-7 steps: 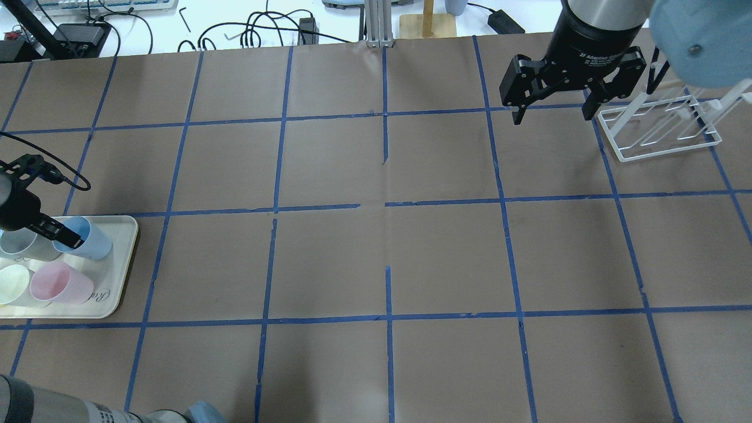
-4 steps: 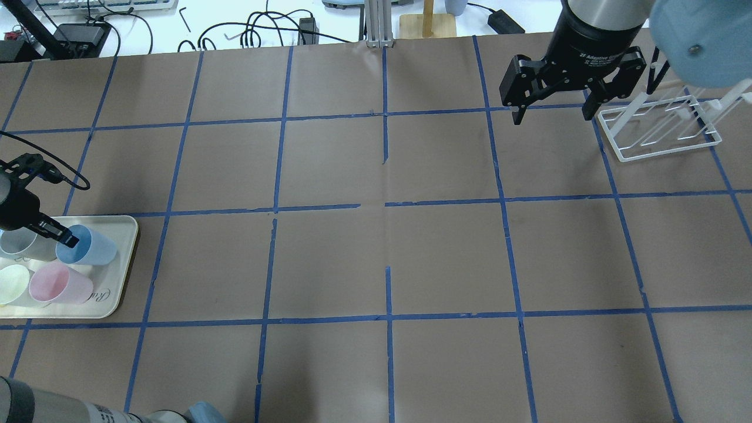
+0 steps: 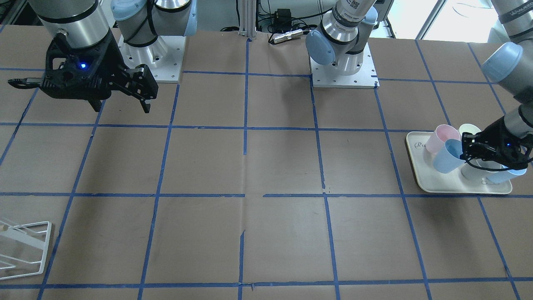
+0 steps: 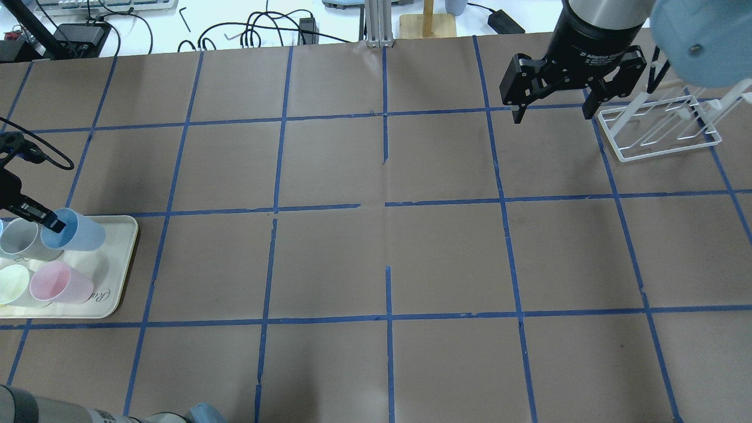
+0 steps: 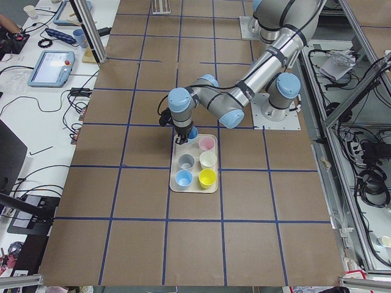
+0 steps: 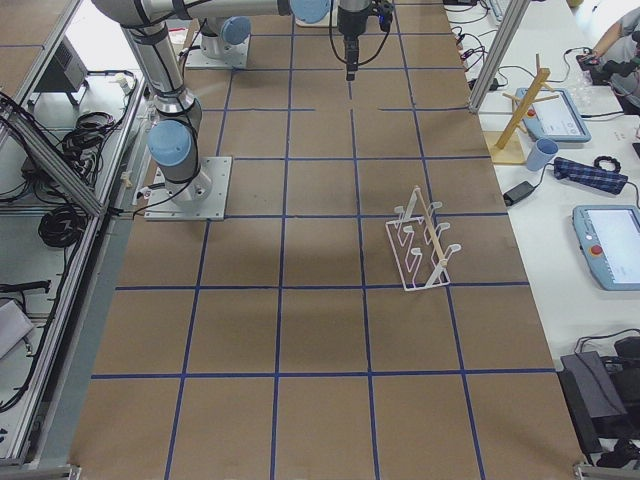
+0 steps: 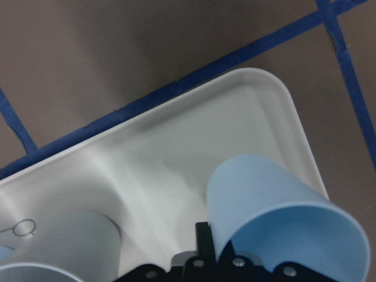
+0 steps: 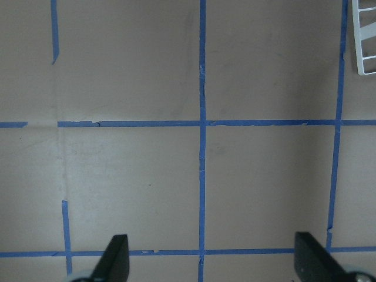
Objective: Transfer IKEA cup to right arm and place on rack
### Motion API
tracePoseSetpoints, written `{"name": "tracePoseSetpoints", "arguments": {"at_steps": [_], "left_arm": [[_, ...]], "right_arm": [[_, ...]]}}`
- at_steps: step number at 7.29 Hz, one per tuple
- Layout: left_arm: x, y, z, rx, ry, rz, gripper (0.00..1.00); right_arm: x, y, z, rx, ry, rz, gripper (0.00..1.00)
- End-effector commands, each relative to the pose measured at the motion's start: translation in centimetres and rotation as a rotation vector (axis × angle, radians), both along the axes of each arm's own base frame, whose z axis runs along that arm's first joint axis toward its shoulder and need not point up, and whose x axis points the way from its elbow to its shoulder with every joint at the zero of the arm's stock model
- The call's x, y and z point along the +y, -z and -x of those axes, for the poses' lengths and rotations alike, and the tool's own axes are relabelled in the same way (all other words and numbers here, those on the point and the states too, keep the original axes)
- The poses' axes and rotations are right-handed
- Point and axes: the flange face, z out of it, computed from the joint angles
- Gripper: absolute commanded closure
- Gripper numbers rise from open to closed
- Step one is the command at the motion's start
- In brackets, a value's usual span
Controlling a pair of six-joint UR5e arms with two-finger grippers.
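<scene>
The task looks to be at its first step: the pick-up is under way, while the hand-over and the racking are both undone. Take the overhead view as a dial laid on the table point(image 4: 382, 264). The right arm point(image 3: 68, 18) holds the right gripper point(image 4: 552, 114) at about 1 o'clock, jaws spread wide with nothing between them. It hangs just beside the rack point(image 4: 658, 138), which stands at 2 o'clock and carries no cup.

The tray point(image 4: 126, 264) sits well apart from both, at the 9 o'clock edge. There the left gripper point(image 4: 54, 224) is clenched on the IKEA cup point(image 4: 79, 232). One finger goes into the cup's mouth, and the wrist view shows the other against the outside wall. The cup leans at the tray's 1 o'clock corner, mouth toward 9 o'clock and base toward 3. Whether its base is clear of the tray I cannot tell. What remains, by my reading, is to lift it, carry it toward the middle, pass it to the right gripper and hang it on the rack.

Counted from big to small:
- **Arms:** two, the left arm point(image 5: 266, 64) and the right, with one gripper each.
- **Rack:** one.
- **Tray:** one.
- **Cups:** six in the left side view. One is the held pale-blue cup. The other five stand upright on the tray: a pink cup point(image 5: 207, 143), a grey cup point(image 5: 186, 161), a cream cup point(image 5: 208, 159), a sky-blue cup point(image 5: 184, 177) and a yellow cup point(image 5: 207, 178).
</scene>
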Motion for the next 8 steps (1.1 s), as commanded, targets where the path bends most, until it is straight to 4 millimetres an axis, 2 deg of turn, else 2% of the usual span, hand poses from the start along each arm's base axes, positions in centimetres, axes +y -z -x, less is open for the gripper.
{"name": "tracePoseSetpoints", "arguments": {"at_steps": [1, 3, 5, 7, 8], "left_arm": [[-2.0, -5.2, 2.6, 0.146, -0.153, -0.035, 1.00], [-4.6, -7.6, 9.4, 0.228, -0.263, -0.062, 1.00], [-6.3, -8.6, 18.1, 0.309, -0.298, -0.072, 1.00], [-6.8, -10.1, 26.1, 0.521, -0.357, -0.107, 1.00], [-6.9, -10.9, 29.3, 0.656, -0.408, -0.124, 1.00]], "right_arm": [[-0.2, -0.8, 0.3, -0.005, -0.006, 0.018, 0.00], [-0.8, -1.2, -0.1, -0.126, -0.096, 0.048, 0.00], [-1.0, -1.8, 0.7, -0.143, -0.260, 0.081, 0.00], [-0.9, -1.9, 0.4, -0.165, -0.484, 0.105, 0.00], [-1.0, -2.1, 0.2, -0.181, -0.614, 0.127, 0.00]]}}
